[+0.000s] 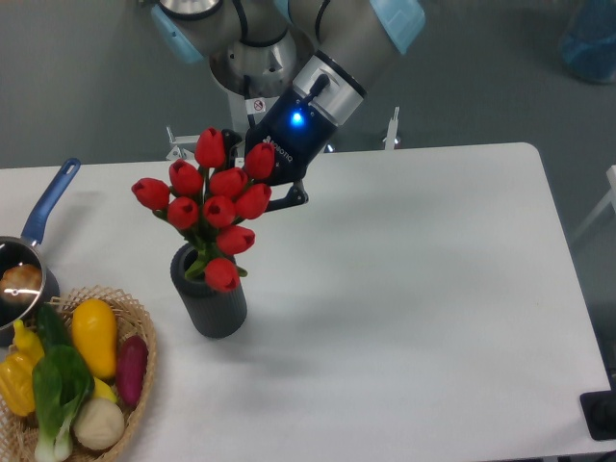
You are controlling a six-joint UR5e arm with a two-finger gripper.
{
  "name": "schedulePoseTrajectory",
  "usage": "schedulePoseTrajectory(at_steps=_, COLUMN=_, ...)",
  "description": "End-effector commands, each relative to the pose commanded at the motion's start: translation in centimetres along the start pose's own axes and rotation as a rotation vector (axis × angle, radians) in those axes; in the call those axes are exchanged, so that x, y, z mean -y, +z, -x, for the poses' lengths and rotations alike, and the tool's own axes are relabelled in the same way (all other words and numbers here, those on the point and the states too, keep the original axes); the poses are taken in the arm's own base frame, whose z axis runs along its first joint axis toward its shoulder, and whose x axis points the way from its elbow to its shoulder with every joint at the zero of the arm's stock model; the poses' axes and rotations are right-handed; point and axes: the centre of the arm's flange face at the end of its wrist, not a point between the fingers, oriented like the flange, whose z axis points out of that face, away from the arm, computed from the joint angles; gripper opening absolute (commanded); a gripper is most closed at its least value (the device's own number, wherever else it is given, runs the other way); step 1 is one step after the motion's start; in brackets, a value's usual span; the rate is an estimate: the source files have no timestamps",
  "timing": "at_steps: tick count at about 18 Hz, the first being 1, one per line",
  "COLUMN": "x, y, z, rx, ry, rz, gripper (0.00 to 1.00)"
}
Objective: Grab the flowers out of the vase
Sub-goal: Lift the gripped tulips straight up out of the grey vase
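Arm angled down-left, gripper behind the flowers.

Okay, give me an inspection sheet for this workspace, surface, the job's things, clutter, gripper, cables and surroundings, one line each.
Surface: white table, bare on its right half.
Job's things: red flowers bunched above the dark grey vase, lowest bud by its mouth; stems mostly hidden, so whether they are clear of the vase cannot be told.
Clutter: wicker basket of vegetables at front left; blue-handled saucepan at the left edge.
Gripper: gripper behind the bunch, one finger partly hidden by the buds, the other showing to their right; blue light lit on its body.
Cables: black cables looped by the arm at the top.
Surroundings: grey floor; blue object at top right.
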Motion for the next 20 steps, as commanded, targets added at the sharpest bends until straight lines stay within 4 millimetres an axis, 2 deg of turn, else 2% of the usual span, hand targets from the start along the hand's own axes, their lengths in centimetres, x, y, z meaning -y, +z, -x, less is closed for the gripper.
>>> schedulePoseTrajectory(at_steps=10, x=2.6, y=-3.6, z=0.4, rx=0.015, ry=-0.1, rz=-0.112, gripper=0.05)
schedulePoseTrajectory(at_steps=15, x=3.8, y=-6.4, z=1.5, rx=0.048, ry=-0.119, rz=-0.165, gripper=0.05)
schedulePoseTrajectory(at_steps=20, x=4.9, y=-9.5, z=2.9, rx=0.124, ry=-0.053, rz=-0.174, gripper=0.05)
